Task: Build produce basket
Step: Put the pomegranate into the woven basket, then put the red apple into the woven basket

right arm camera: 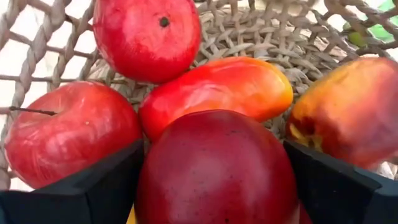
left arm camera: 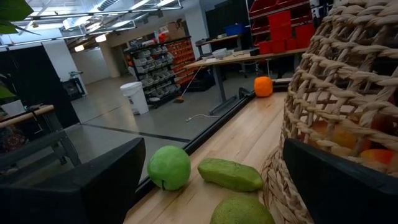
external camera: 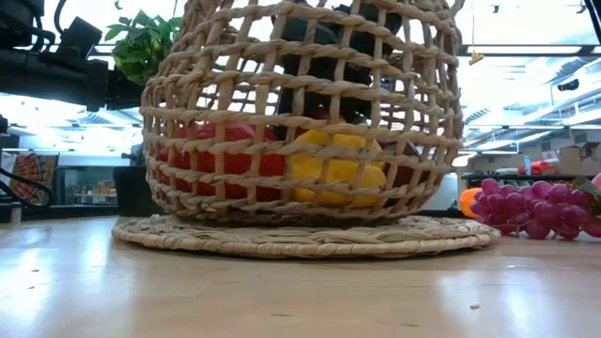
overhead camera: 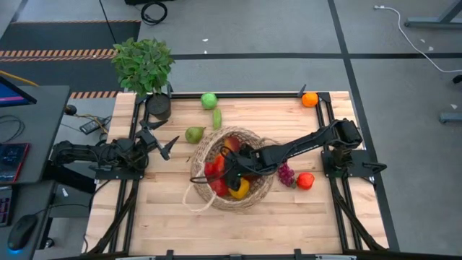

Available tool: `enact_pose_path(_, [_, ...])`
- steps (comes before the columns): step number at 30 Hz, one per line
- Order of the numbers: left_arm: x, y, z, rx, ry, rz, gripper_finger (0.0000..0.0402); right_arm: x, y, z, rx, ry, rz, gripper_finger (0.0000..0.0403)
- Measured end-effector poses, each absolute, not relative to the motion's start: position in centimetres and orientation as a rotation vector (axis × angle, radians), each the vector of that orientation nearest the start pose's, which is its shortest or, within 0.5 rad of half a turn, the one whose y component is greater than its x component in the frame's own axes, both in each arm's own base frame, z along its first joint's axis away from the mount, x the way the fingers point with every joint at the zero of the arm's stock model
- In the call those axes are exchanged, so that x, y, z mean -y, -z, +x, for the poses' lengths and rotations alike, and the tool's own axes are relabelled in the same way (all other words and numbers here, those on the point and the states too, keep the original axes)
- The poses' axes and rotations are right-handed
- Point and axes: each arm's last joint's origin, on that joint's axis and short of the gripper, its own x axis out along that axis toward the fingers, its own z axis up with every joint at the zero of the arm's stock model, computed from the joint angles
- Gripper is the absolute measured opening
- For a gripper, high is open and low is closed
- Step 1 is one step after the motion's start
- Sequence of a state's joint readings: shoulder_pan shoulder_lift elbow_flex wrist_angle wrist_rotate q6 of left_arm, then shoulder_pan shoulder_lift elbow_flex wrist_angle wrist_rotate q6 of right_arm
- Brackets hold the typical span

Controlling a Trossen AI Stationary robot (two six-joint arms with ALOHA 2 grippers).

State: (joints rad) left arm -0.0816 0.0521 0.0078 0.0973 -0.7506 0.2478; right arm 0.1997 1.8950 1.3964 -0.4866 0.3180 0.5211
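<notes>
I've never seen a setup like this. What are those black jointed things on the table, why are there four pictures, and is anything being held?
They are two robot arms, each ending in a two-finger gripper. One picture looks straight down on the table, one sits at table-top height, and two come from cameras on the arms' wrists.

The right gripper reaches down into the basket, a woven wicker bowl already holding red and yellow produce. Its wrist camera shows its open fingers on either side of a dark red fruit; whether they actually touch it I cannot tell.

The left gripper waits open and empty beside the basket, near a green pear.

Still out on the table: a green apple, a small green vegetable, an orange, purple grapes, a red fruit and a potted plant.
</notes>
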Motion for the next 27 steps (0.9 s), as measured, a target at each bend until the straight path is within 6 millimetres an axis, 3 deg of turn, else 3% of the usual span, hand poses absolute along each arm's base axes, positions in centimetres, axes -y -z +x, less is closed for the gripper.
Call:
enact_pose_path(6, [-1.2, -17.1, 9.4, -0.033, -0.671, 0.216, 0.0388, -6.8, -20.8, 39.2, -0.941, 0.318, 0.153, 0.0392])
enact_pose_path(11, [-1.2, -17.1, 9.4, -0.033, -0.672, 0.216, 0.0388, -5.3, -20.9, 39.0, -1.006, 0.265, 0.221, 0.0396])
enact_pose_path(18, [-1.2, -17.1, 9.4, -0.032, -0.671, 0.216, 0.0388, -4.1, -25.3, 38.4, -0.9, 0.305, 0.284, 0.0399])
enact_pose_path(27, [-1.2, -17.1, 9.4, -0.032, -0.671, 0.216, 0.0388, -3.9, -28.3, 36.9, -0.81, 0.358, 0.398, 0.0399])
